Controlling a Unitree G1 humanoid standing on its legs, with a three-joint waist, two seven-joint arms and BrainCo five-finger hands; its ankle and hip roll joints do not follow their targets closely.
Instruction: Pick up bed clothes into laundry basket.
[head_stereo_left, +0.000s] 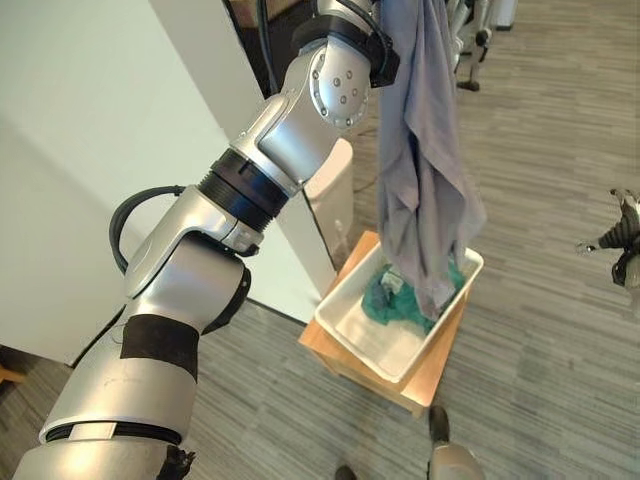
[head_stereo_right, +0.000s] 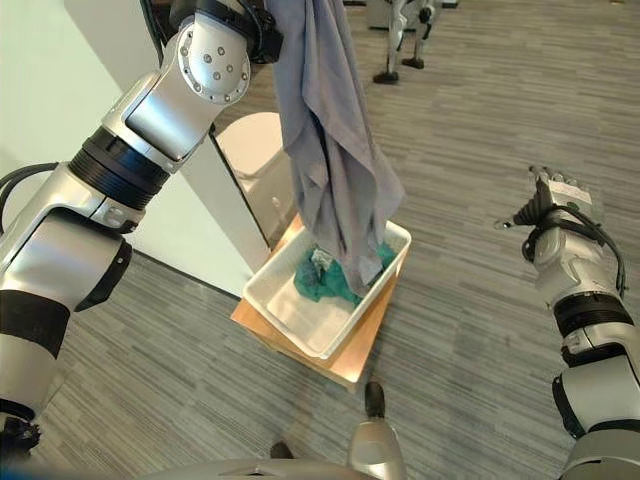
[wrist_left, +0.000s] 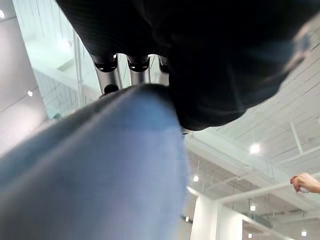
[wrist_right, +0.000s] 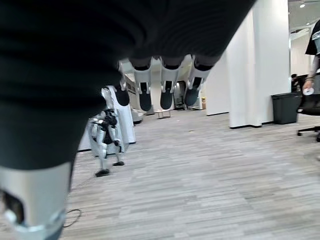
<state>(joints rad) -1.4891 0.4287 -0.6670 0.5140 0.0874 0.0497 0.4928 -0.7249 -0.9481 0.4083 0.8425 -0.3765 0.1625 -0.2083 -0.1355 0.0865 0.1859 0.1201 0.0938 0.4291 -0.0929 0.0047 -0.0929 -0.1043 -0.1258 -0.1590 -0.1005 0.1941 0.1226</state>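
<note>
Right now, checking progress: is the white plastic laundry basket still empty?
No: a teal garment already lies inside the basket.

Landmark: white laundry basket (head_stereo_right: 290, 318), sitting on a low wooden stand (head_stereo_right: 352, 362).
Grey-blue cloth (head_stereo_right: 335, 170): hangs from above the basket, its lower end inside it.
Teal cloth (head_stereo_right: 322, 278): bunched inside the basket.
Right hand (head_stereo_right: 550, 205): well to the basket's right, fingers relaxed, empty.

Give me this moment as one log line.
left hand: shut on grey cloth, raised | cloth end in white basket over green cloth | right hand: open, idle
</note>
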